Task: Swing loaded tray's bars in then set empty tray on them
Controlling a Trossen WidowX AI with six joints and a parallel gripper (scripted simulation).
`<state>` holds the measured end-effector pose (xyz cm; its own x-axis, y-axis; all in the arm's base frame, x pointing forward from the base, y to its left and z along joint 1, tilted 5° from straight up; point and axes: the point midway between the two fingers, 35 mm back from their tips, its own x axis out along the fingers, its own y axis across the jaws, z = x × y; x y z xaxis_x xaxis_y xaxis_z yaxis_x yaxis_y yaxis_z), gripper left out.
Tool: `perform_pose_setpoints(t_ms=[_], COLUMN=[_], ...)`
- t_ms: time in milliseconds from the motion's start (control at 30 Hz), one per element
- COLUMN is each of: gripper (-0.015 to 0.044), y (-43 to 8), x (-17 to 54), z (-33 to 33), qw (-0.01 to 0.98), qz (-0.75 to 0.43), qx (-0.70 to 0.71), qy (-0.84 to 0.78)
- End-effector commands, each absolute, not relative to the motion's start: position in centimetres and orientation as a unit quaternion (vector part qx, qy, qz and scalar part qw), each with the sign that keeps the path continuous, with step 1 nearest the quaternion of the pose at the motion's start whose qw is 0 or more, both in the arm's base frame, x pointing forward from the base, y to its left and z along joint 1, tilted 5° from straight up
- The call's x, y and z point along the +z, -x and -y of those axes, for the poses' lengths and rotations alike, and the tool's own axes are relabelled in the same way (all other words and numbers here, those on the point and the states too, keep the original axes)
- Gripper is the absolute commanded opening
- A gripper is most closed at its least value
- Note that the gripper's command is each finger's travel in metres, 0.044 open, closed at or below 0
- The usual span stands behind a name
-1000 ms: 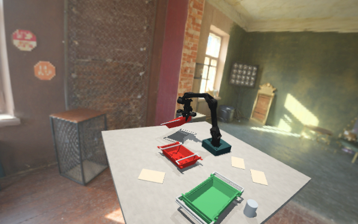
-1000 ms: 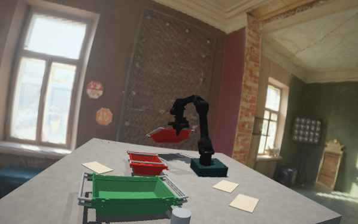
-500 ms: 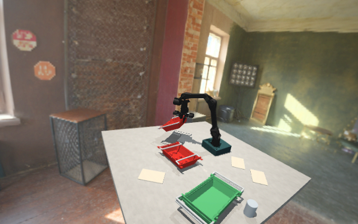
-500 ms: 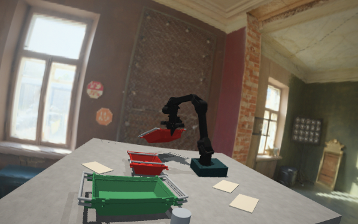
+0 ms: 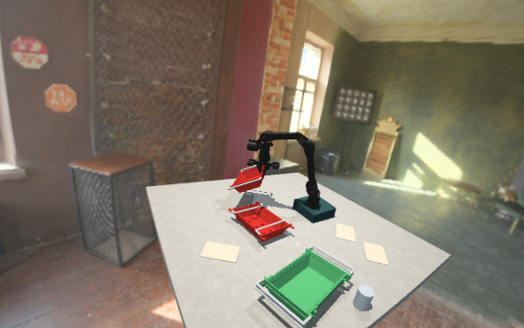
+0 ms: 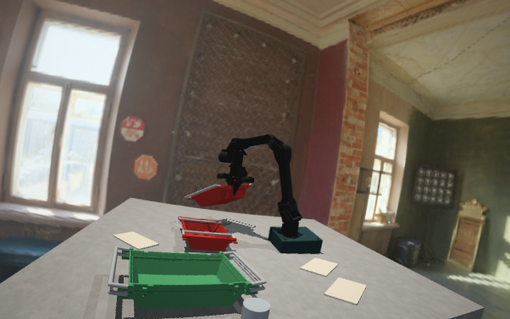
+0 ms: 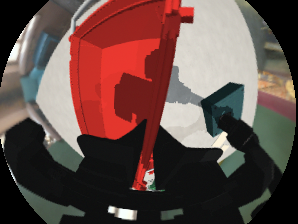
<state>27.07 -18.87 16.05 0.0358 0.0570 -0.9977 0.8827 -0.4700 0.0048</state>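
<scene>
The loaded red tray (image 5: 277, 233) (image 6: 209, 243) stands on the table with small red blocks inside. Its two wire bars lie across its top, the far bar (image 5: 248, 209) near one end and the near bar (image 5: 272, 227) near the other. My gripper (image 5: 264, 169) (image 6: 235, 190) (image 7: 149, 121) is shut on a long side wall of the empty red tray (image 5: 247, 181) (image 6: 217, 195) (image 7: 89, 90). It holds that tray in the air beyond the loaded one. The held tray is tilted, its left end lower in the exterior view.
A larger green tray (image 5: 307, 282) (image 6: 183, 297) with its bars outward stands at the front. A grey cylinder (image 5: 364, 298) (image 6: 255, 309) stands beside it. Cream cards (image 5: 220, 252) (image 5: 345, 232) (image 6: 345, 291) lie flat around. The teal arm base (image 5: 315, 210) (image 6: 295, 240) is right of the loaded tray.
</scene>
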Motion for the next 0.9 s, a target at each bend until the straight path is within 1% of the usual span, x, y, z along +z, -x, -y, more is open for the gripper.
perform_pose_setpoints(t_ms=[0,867], gripper=[0.0000,0.0000], y=[-27.9,-31.4], x=[17.0,17.8], z=[17.6,8.1], qw=[0.381,0.477], qz=[-0.380,-0.469], qx=[-0.570,-0.495], qy=[-0.621,-0.555])
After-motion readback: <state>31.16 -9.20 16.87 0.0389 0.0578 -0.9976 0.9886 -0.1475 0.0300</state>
